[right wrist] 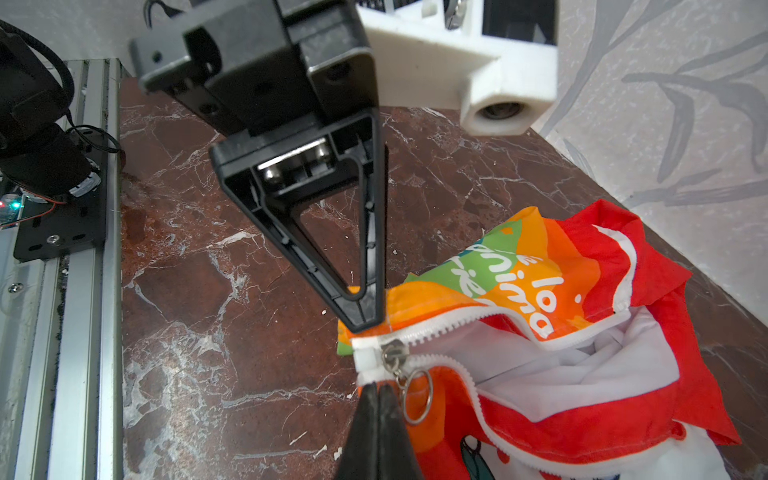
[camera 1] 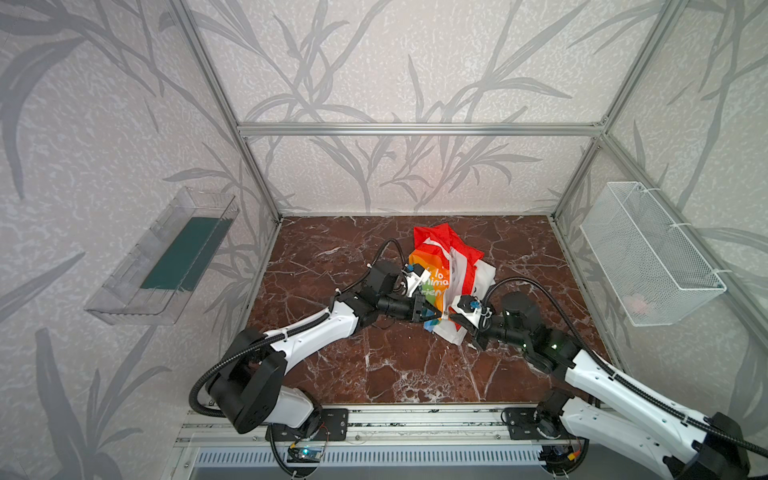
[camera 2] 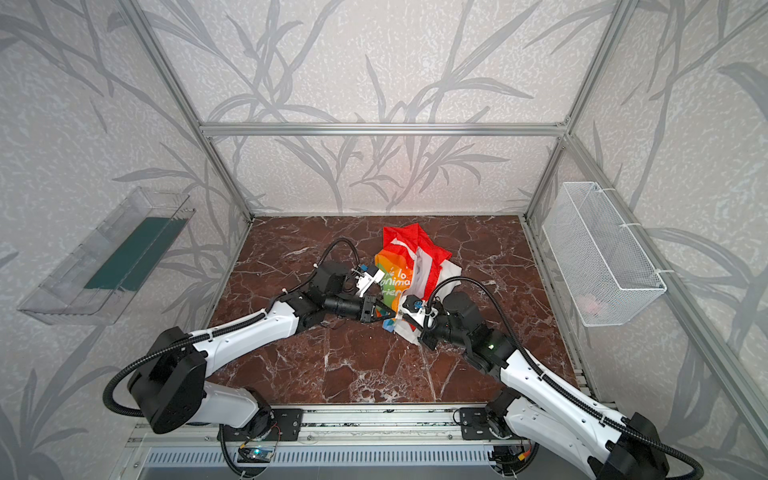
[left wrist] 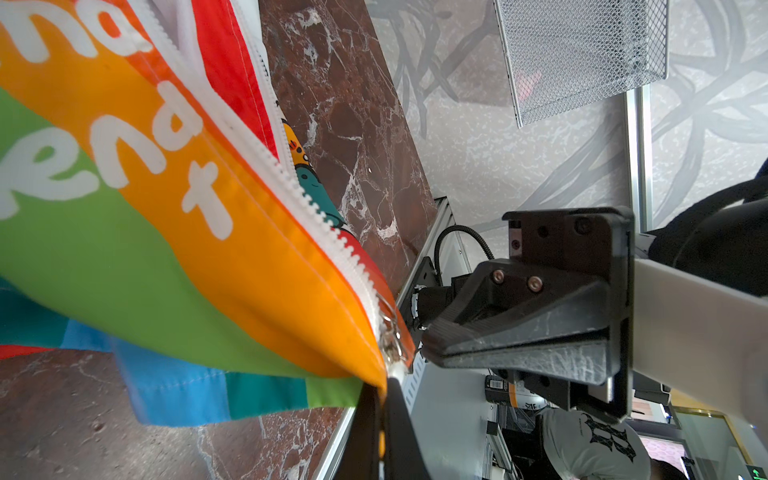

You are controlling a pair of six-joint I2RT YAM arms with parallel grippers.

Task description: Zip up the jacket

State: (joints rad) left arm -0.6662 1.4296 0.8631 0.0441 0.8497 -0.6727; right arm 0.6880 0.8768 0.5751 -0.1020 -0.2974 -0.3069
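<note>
Anchoring the jacket [right wrist: 519, 291] hem, left hand [right wrist: 361, 324] and right hand [right wrist: 376, 395] both pinch fabric beside the bottom-seated slider [right wrist: 390, 353]; next, one probably must take its pull ring [right wrist: 431, 392].

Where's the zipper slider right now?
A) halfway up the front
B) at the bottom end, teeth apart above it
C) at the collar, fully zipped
B: in the right wrist view the slider sits at the bottom end of the jacket, and the teeth spread apart above it.
</note>
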